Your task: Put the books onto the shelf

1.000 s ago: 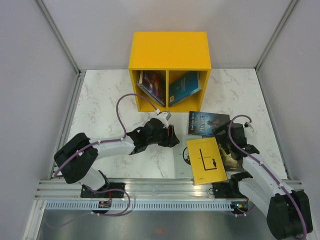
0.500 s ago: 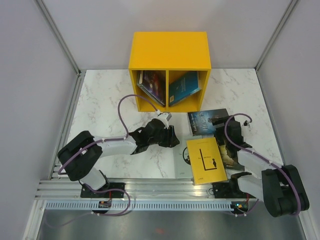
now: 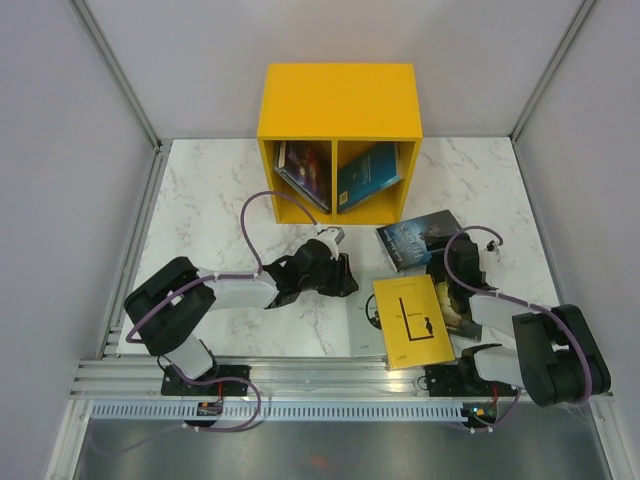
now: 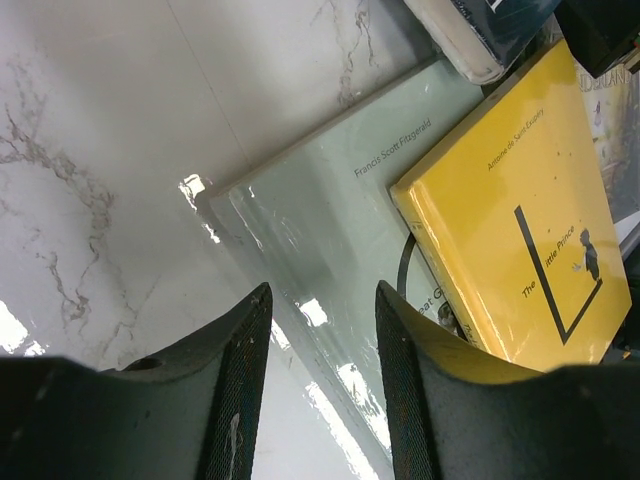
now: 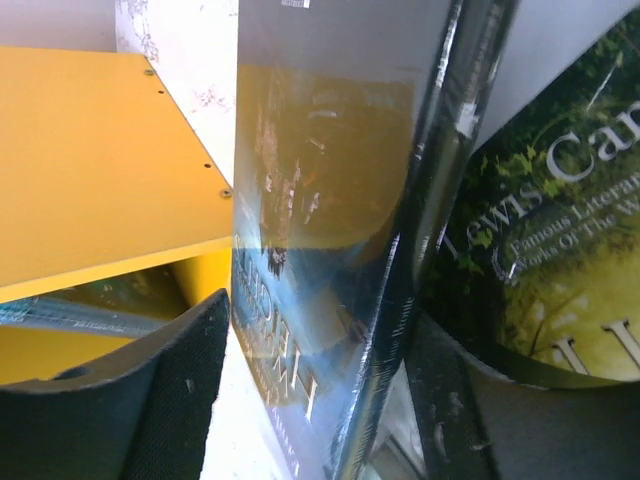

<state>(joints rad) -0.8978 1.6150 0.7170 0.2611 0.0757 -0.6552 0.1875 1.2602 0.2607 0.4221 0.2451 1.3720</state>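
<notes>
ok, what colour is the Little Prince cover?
Little Prince book: yellow, black line art; left wrist view.

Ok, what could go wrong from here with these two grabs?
1. The right gripper straddles the tilted dark book; its glossy cover could slip out, and the green book right beside it may get dragged.
2. The left gripper hovers open over the pale book, which lies flat, partly under the yellow book; lifting it may pull that along.

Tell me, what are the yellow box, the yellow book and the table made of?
The shelf looks like painted board or plastic: smooth, matte, with small screw heads. The yellow book is paper with a glossy cover that shines a bit. The table looks like shiny white marble with grey veins, though it may be only a printed surface.
</notes>
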